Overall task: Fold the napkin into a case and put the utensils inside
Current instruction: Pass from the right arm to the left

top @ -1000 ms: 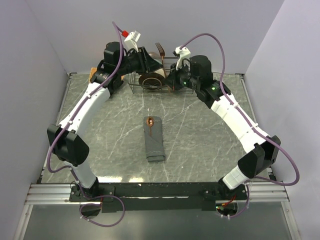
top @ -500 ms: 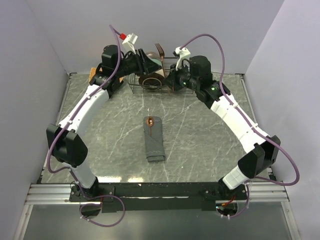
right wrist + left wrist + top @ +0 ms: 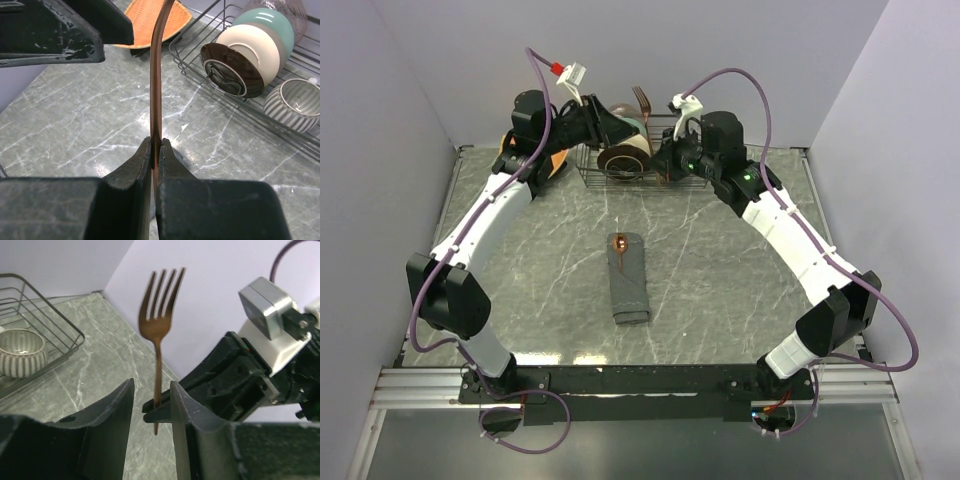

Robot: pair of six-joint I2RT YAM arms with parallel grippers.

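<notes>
Black left pincer [image 3: 151,390], upper left of centre, jaws parted just short of the copper fork [image 3: 159,325], not gripping! Grey case [image 3: 628,285] lies mid-frame on the surface [image 3: 720,260], spoon [image 3: 620,242] showing at its top. Then the right pincer [image 3: 155,145], clamped tight on the fork's handle, tines up.

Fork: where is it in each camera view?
Top external: fork top centre, tines up, above the wire rack.
Left wrist: fork centre, upright, just beyond the open left gripper; rack far left.
Right wrist: handle only, pinched by the right gripper; rack upper right.
Shared landmark: the wire rack.
</notes>
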